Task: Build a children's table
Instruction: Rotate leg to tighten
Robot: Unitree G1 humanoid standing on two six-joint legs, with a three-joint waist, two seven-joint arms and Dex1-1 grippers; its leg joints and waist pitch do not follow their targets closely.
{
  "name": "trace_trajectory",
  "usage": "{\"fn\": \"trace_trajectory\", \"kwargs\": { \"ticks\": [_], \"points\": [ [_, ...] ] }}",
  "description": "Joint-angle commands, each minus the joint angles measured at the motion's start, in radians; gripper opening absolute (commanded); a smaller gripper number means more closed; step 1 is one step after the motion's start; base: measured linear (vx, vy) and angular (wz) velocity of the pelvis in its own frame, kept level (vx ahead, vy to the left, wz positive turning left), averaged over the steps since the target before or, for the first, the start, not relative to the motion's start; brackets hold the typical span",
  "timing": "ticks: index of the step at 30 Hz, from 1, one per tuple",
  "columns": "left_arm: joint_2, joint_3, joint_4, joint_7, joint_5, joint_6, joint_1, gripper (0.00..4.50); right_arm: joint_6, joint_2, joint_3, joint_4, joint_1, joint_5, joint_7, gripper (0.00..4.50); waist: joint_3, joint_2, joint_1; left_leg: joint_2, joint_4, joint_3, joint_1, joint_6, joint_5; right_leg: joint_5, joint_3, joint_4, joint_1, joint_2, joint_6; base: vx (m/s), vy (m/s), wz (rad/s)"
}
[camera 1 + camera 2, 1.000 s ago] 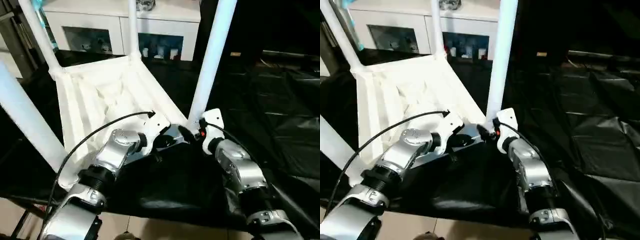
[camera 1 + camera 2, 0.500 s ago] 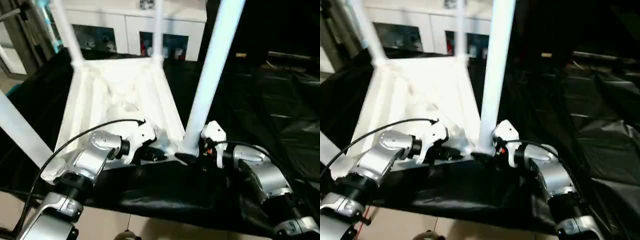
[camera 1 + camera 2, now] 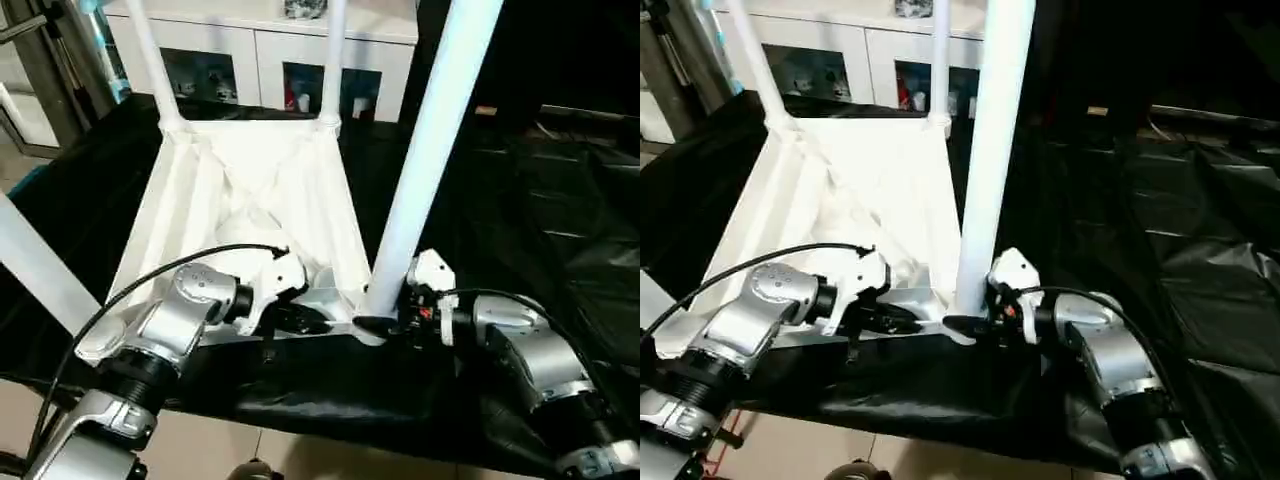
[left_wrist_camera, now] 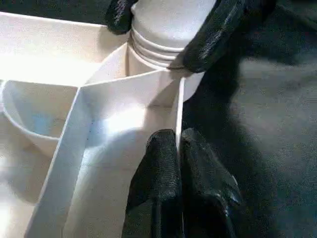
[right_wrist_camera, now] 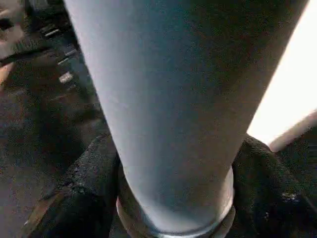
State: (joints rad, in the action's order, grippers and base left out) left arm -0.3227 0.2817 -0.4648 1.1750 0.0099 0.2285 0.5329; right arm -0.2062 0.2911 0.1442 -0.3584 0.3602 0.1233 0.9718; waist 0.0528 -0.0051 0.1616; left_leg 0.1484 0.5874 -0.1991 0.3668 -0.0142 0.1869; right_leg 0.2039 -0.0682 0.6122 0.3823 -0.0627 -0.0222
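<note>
Fingers of the right gripper [image 3: 962, 325] straddle the base of the long tapered white tube leg [image 3: 432, 150], seemingly clasping it just above its round corner socket [image 4: 166, 47]. Left gripper [image 3: 322, 322] is clenched on the thin near rim of the upturned white plastic ribbed table top [image 3: 250, 195], which lies on black sheeting [image 3: 560, 200]; other legs already stand upright. Advice: keep the rim pinned, hold the leg plumb, twist squarely; seating depth is hard to judge.
</note>
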Motion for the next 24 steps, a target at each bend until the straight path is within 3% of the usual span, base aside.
{"fn": "trace_trajectory", "kwargs": {
  "ticks": [1,3,4,6,9,11,13,15,17,24],
  "points": [
    [0.09,-0.006,-0.045,-0.155,0.012,0.014,0.063,0.0,0.004,-0.097,0.039,-0.08,0.024,-0.057,-0.184,2.67,-0.048,-0.009,-0.009,0.099,-0.082,0.052,-0.023,-0.005,0.254,0.315,0.066,-0.091,-0.025,-0.128,-0.199,0.0,0.0,0.0],
    [0.105,-0.009,-0.061,-0.183,0.02,0.015,0.075,0.0,0.001,-0.117,0.026,-0.111,0.034,-0.069,-0.25,2.67,-0.049,-0.01,-0.018,0.099,-0.085,0.058,-0.02,-0.027,0.274,0.382,0.066,-0.095,-0.029,-0.132,-0.177,0.0,0.0,0.0],
    [0.144,-0.016,-0.101,-0.263,0.038,0.023,0.103,0.0,-0.007,-0.168,-0.003,-0.162,0.057,-0.085,-0.385,2.66,-0.049,-0.007,-0.022,0.1,-0.087,0.06,-0.02,-0.032,0.282,0.393,0.066,-0.098,-0.027,-0.132,-0.163,0.0,0.0,0.0],
    [0.179,-0.021,-0.129,-0.328,0.05,0.035,0.124,0.0,-0.018,-0.21,-0.026,-0.197,0.079,-0.093,-0.489,2.66,-0.05,-0.003,-0.031,0.1,-0.089,0.061,-0.023,-0.045,0.292,0.372,0.067,-0.095,-0.023,-0.128,-0.166,0.0,0.0,0.0],
    [0.228,-0.035,-0.157,-0.406,0.053,0.051,0.144,0.0,-0.039,-0.267,-0.059,-0.235,0.111,-0.094,-0.607,2.66,-0.053,-0.005,-0.031,0.099,-0.087,0.057,-0.024,-0.042,0.275,0.306,0.07,-0.093,-0.024,-0.128,-0.174,0.0,0.0,0.0],
    [0.246,-0.032,-0.16,-0.409,0.052,0.046,0.147,0.0,-0.015,-0.28,-0.038,-0.249,0.123,-0.116,-0.6,2.66,-0.056,-0.005,-0.03,0.098,-0.085,0.055,-0.02,-0.028,0.245,0.248,0.069,-0.087,-0.029,-0.126,-0.178,0.0,0.0,0.0],
    [0.255,-0.026,-0.156,-0.396,0.05,0.035,0.146,0.0,0.009,-0.293,-0.038,-0.255,0.131,-0.094,-0.541,3.22,-0.06,-0.006,-0.028,0.096,-0.08,0.051,-0.016,-0.007,0.2,0.172,0.069,-0.079,-0.033,-0.126,-0.188,0.0,0.0,0.0],
    [0.241,-0.018,-0.142,-0.366,0.047,0.025,0.138,0.0,0.005,-0.287,-0.045,-0.237,0.128,-0.069,-0.498,3.39,-0.06,-0.007,-0.026,0.095,-0.077,0.049,-0.014,0.016,0.17,0.127,0.068,-0.076,-0.035,-0.124,-0.198,0.0,0.0,0.0],
    [0.227,-0.017,-0.134,-0.344,0.044,0.015,0.13,0.0,0.023,-0.268,-0.022,-0.22,0.121,-0.079,-0.463,3.72,-0.058,-0.005,-0.025,0.096,-0.078,0.049,-0.014,0.029,0.175,0.154,0.066,-0.079,-0.036,-0.124,-0.199,0.0,0.0,0.0],
    [0.144,0.01,-0.079,-0.191,0.019,-0.027,0.08,0.0,0.055,-0.15,0.066,-0.1,0.063,-0.047,-0.209,3.72,-0.053,-0.006,-0.022,0.101,-0.082,0.052,-0.016,0.025,0.225,0.221,0.068,-0.086,-0.036,-0.125,-0.182,0.0,0.0,0.0]
  ]
}}
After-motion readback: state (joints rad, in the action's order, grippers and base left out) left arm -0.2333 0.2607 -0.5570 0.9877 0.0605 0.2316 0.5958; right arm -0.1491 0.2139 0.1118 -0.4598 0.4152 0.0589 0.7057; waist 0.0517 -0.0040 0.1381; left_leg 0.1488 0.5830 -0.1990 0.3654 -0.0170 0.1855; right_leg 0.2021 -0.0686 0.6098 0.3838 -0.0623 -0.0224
